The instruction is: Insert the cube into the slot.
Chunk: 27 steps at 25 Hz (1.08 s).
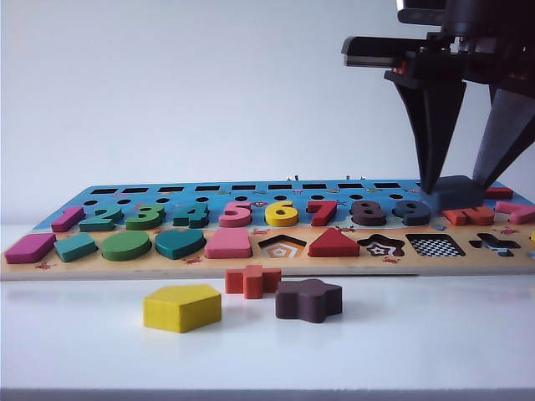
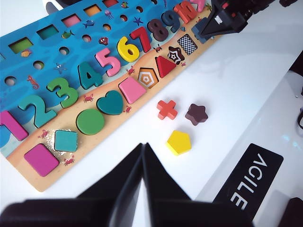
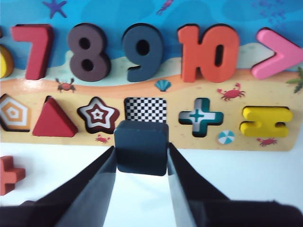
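right fingers (image 3: 142, 163): you've got them clamped on the cube (image 3: 141, 147), one finger on each side face, so the grip looks square and solid from the right wrist view.
cube: it's up in the air, off the table (image 1: 418, 334), hanging above the puzzle board (image 1: 251, 269) toward its right end. From the wrist view it sits just short of the slot (image 3: 146, 109) on the table side, edges roughly lined up with the cutout.
slot: checkerboard floor fully visible, nothing in it, sitting between the star cutout (image 3: 97, 115) and the cross cutout (image 3: 200, 116).
step in hand: I'd call this the carry/line-up part, the pick's done and the insert isn't.
next move: nudge the cube over until it's dead centre above the slot, keep it flat and square to the corners, then lower straight down and let go. A tilt or a small twist will probably hang it on the rim.
left fingers (image 2: 143, 156): pressed together, holding nothing, parked over the table well away from the slot.
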### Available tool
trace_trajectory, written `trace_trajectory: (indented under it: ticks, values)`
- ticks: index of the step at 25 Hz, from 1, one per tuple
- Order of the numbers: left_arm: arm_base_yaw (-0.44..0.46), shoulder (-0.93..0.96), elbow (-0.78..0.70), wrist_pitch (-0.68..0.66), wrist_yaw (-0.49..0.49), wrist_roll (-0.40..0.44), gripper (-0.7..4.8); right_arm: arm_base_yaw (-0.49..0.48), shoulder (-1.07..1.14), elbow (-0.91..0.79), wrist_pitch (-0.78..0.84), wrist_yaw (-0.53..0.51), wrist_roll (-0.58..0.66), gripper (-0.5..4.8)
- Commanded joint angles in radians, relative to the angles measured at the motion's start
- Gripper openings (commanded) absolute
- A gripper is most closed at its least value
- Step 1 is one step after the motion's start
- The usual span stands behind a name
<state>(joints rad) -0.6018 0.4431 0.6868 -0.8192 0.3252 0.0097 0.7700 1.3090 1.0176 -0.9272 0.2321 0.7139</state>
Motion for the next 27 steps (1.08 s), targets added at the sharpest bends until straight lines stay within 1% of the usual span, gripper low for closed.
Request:
trace_trajectory:
  ticks: [1,7,15,27]
  values:
    - [0.002,0.002,0.004,0.021,0.008,0.001,0.07,-0.016,0.007,0.002,0.037,-0.003,-0.019,0.56]
    - [0.002,0.001,0.004,0.021,0.008,0.001,0.07,-0.03,0.044,0.001,0.058,-0.023,-0.036,0.44]
    - [0.002,0.001,0.004,0.021,0.008,0.001,0.07,-0.03,0.106,0.0,0.089,-0.028,-0.038,0.4]
    - [0.002,0.001,0.004,0.021,0.008,0.001,0.07,-0.053,0.107,0.0,0.088,-0.03,-0.051,0.4]
